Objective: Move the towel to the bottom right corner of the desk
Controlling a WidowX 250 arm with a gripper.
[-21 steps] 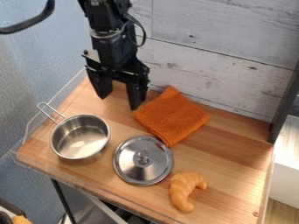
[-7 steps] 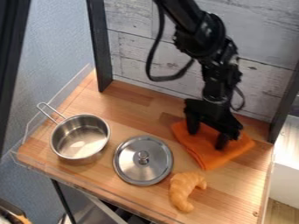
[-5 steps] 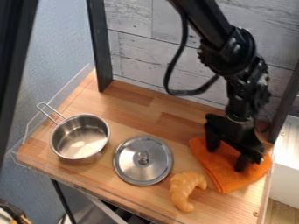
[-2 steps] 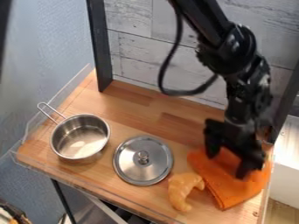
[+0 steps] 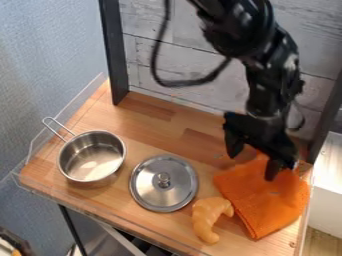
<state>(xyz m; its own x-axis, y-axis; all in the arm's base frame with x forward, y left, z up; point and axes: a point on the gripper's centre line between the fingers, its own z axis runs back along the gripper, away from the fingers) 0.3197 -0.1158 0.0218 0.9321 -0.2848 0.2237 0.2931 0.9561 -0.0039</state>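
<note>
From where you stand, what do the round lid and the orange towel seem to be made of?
The round silver lid with a small knob looks like polished metal, probably stainless steel: it throws bright, streaked reflections. The folded orange towel appears to be a soft, matte woven cloth, perhaps cotton or microfibre, given its dull, finely textured surface.

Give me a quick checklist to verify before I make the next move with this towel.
1. Gripper open, fingers apart: ok.
2. Gripper lifted clear of the towel: cannot tell; it hangs over the towel's upper part.
3. Towel right in the bottom right corner: not ok; bare desk shows between it and the corner.
4. Lid clear of the towel: ok, a gap shows.
5. Croissant clear of the towel: cannot tell; they lie very close.
</note>
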